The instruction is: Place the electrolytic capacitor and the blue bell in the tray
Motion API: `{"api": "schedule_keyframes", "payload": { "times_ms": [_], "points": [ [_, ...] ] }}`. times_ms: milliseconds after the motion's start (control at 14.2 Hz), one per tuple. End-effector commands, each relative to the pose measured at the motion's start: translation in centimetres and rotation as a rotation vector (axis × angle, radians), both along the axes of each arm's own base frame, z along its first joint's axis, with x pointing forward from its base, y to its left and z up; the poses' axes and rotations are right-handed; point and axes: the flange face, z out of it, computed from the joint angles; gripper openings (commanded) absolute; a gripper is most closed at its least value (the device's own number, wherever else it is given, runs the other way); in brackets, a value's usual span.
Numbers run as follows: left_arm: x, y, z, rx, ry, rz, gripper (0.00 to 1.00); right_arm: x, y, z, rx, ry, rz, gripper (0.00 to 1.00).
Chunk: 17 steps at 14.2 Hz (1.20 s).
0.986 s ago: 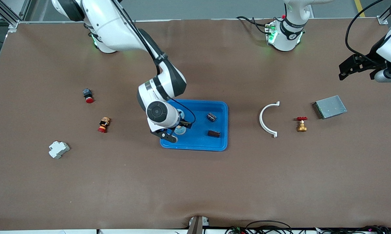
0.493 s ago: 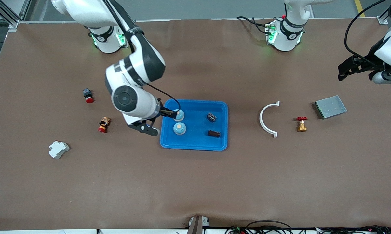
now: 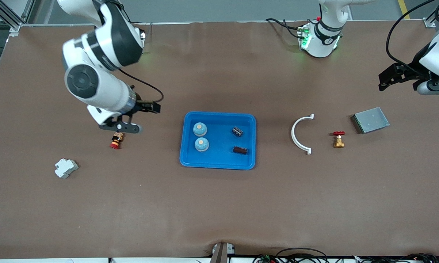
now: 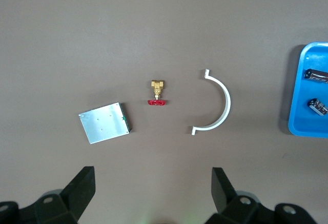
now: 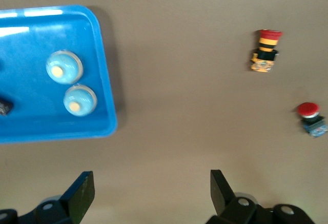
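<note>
My right pincer [image 3: 146,108] hung spread wide and empty over bare surface [image 3: 219,204], between the tray [image 3: 218,163] and the striped red-capped button [image 3: 116,140]. My left pincer [image 3: 387,78] waited, equally wide and holding nothing, over the surface at the left arm's end, above the grey metal box [image 3: 371,119].

Both blue bells [image 3: 200,129] [image 3: 201,144] sat upright in the tray, at the end toward the right arm, one just nearer the front camera than the other. Both dark electrolytic capacitors [image 3: 237,131] [image 3: 240,149] lay on their sides at the tray's end toward the left arm. As I judged it, the placing looked done.

What could go wrong from there was mostly my own doing. If my right arm dropped low, it could knock the striped button, which stood nearly under my wrist, or the red button with a black base [image 5: 310,118] nearby. A sweep across the tray could catch its rim and shake the bells loose or roll the capacitors, which looked round and free to move. On the left arm's end, a careless descent could strike the box, the brass valve [image 3: 338,139] or the white curved clip [image 3: 300,133].
</note>
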Motion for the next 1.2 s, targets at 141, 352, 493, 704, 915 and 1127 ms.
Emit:
{"api": "schedule_keyframes", "payload": {
  "times_ms": [141, 352, 493, 704, 915, 1127],
  "points": [
    [-0.3, -0.2, 0.2, -0.019, -0.002, -0.002, 1.00, -2.6, -12.9, 3.6, 0.084, 0.000, 0.109, 1.00],
    [-0.3, -0.2, 0.2, -0.019, 0.000, -0.002, 1.00, -3.5, -19.6, 6.6, 0.055, -0.029, 0.131, 1.00],
    [-0.3, -0.2, 0.2, -0.019, 0.000, -0.002, 1.00, -3.9, -23.7, 7.6, 0.064, -0.028, 0.098, 1.00],
    [-0.3, -0.2, 0.2, -0.019, 0.000, -0.002, 1.00, -3.6, -26.5, 10.8, 0.032, -0.093, 0.094, 1.00],
    [-0.3, -0.1, 0.1, -0.019, 0.001, 0.000, 1.00, -2.8, -26.9, 14.7, 0.014, -0.155, 0.079, 1.00],
    [-0.3, -0.1, 0.2, -0.019, 0.000, 0.000, 1.00, -2.7, -27.9, 17.2, 0.007, -0.216, 0.056, 1.00]
  ]
}}
